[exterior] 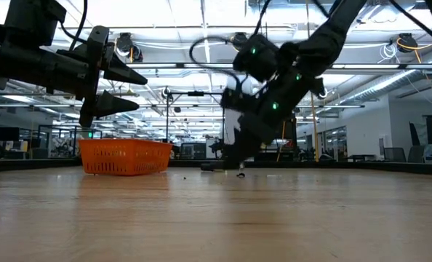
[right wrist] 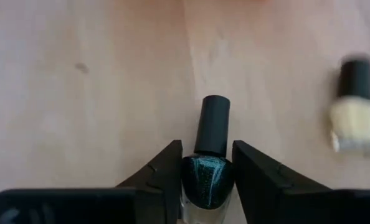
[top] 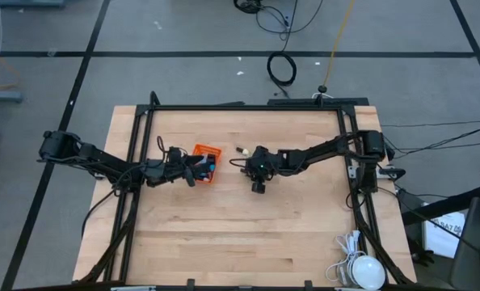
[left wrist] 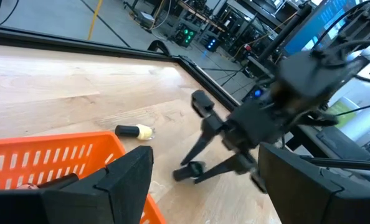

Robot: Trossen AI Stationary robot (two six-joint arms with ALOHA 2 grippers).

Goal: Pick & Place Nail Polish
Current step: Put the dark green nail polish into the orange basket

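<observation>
A dark green glitter nail polish bottle (right wrist: 207, 177) with a black cap sits between the fingers of my right gripper (right wrist: 207, 180), which is shut on it near the table's middle (top: 258, 176). A pale yellow bottle (right wrist: 353, 118) with a black cap lies on its side on the wood nearby (top: 242, 150). The orange mesh basket (top: 208, 158) stands on the table to the left. My left gripper (exterior: 125, 91) hovers open over the basket's near side, holding nothing. My right gripper pinches the green bottle's round glass body (right wrist: 205, 163) between its two fingers, one on each side. The fingers slant down from the table's right side and lie along the bottle. The black cap (right wrist: 212, 124) points forward past the fingertips. Whether the bottle is clear of the wood does not show.
A black frame (top: 248, 107) runs around the table's far and side edges. A white lamp and cable (top: 357, 267) lie at the near right corner. Bare wood spreads across the near half of the table.
</observation>
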